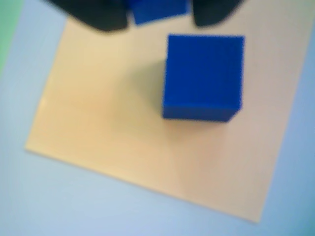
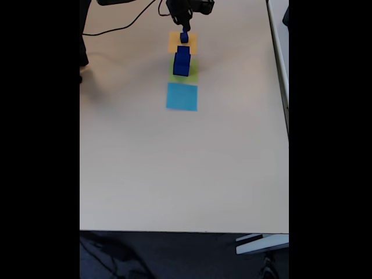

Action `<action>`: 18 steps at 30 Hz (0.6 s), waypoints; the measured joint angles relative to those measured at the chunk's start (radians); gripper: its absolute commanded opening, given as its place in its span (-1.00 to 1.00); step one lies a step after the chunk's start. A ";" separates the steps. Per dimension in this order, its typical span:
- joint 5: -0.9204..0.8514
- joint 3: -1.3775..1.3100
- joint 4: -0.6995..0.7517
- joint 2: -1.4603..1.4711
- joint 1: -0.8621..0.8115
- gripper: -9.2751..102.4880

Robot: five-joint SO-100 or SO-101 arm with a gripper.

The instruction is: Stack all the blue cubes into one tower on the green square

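An orange-yellow paper square (image 2: 182, 41) and a light-blue paper square (image 2: 181, 96) lie on a pale table (image 2: 174, 168).

Fixed view, all relative to middle paper square (image 2: 192, 74): far paper square (image 2: 174, 40) just behind it, near paper square (image 2: 181, 96) just before it, three in one line on table (image 2: 174, 174). I see lower cube (image 2: 181, 68) on middle paper square. Upper cube (image 2: 183, 53) sits above or behind it, at the far edge; I cannot tell which. Small cube (image 2: 184, 37) lies beyond, over far paper square, between the fingers of gripper (image 2: 185, 28). Wrist view: larger cube (image 1: 203, 76) rests on far paper square (image 1: 123, 137), and small cube (image 1: 160, 10) has a finger against each side.
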State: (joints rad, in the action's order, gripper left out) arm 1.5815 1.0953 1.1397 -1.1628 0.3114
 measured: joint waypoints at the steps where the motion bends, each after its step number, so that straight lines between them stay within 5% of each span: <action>1: -0.009 -0.018 0.018 -0.009 -0.006 -0.84; 18: -0.344 -0.064 0.138 -0.262 -0.279 -0.84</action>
State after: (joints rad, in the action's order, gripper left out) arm 1.2379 1.0308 1.2778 -1.4251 0.0322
